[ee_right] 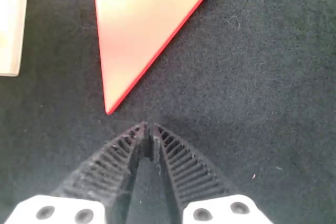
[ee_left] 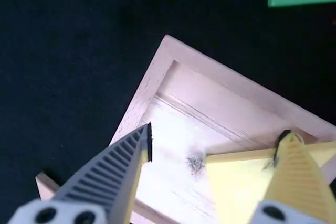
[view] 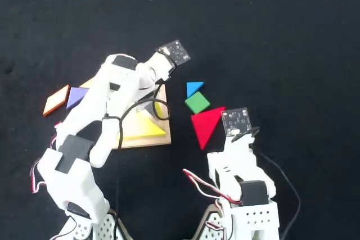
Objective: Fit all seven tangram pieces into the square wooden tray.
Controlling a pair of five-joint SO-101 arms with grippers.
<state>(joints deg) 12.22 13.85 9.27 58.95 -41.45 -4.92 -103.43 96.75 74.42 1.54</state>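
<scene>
The table [view: 292, 43]'s far strip and right edge lie free, while the left arm [view: 112, 99] spans the wooden tray [view: 147, 140], and a blue triangle [view: 194, 87], green square [view: 197, 103] and red triangle [view: 206, 123] crowd the strip just right of it.

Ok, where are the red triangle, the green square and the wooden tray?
red triangle [ee_right: 137, 30]: right wrist view, middle of its top face.
green square [view: 197, 103]: high view, middle of its top face.
wooden tray [ee_left: 153, 80]: left wrist view, on its raised rim.
</scene>
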